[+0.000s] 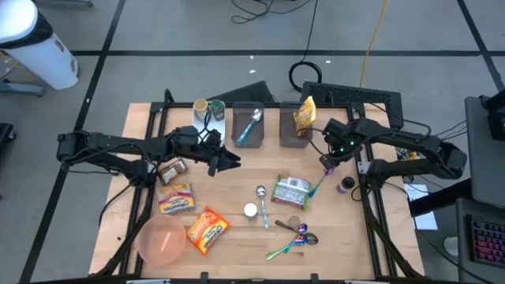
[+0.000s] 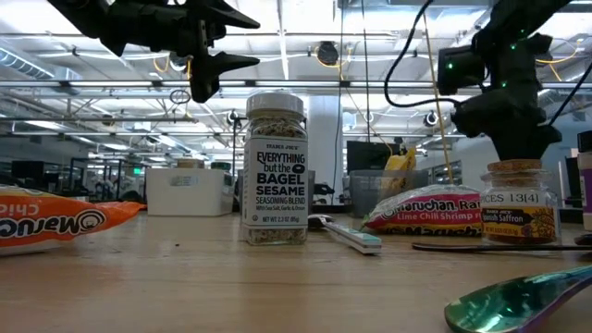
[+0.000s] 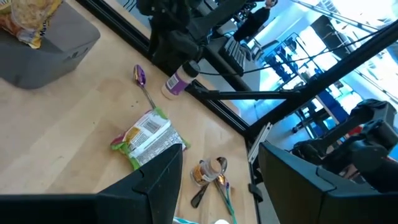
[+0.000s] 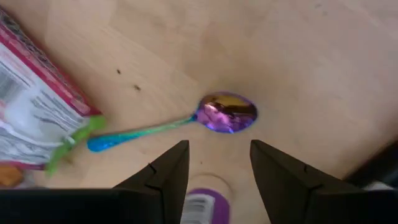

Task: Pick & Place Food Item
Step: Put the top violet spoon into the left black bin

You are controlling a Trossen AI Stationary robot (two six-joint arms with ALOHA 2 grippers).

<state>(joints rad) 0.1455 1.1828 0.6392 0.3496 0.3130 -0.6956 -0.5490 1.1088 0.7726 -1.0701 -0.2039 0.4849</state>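
Food packets lie flat on the wooden table: a green ramen packet [image 1: 290, 192] [image 3: 149, 137] near the middle and two orange ones [image 1: 175, 199] [image 1: 207, 229] at the near left. A yellow snack bag [image 1: 304, 113] stands in a grey bin [image 1: 293, 134] at the back. My left gripper [image 1: 230, 162] [image 3: 217, 180] hovers open left of centre, pointing toward the green packet, nothing between its fingers. My right gripper [image 1: 331, 163] [image 4: 217, 165] points down, open, above a purple-bowled spoon [image 4: 227, 113] and beside a black-capped bottle [image 1: 347, 184] [image 4: 202, 204], right of the green packet.
A second grey bin [image 1: 251, 126] holds a blue spoon. A seasoning jar [image 1: 250, 211] [image 2: 275, 171], a steel spoon [image 1: 262, 201], a saffron jar [image 2: 516, 205] and iridescent spoons [image 1: 296, 237] sit at the near middle. A pink bowl [image 1: 162, 239] is at the near left.
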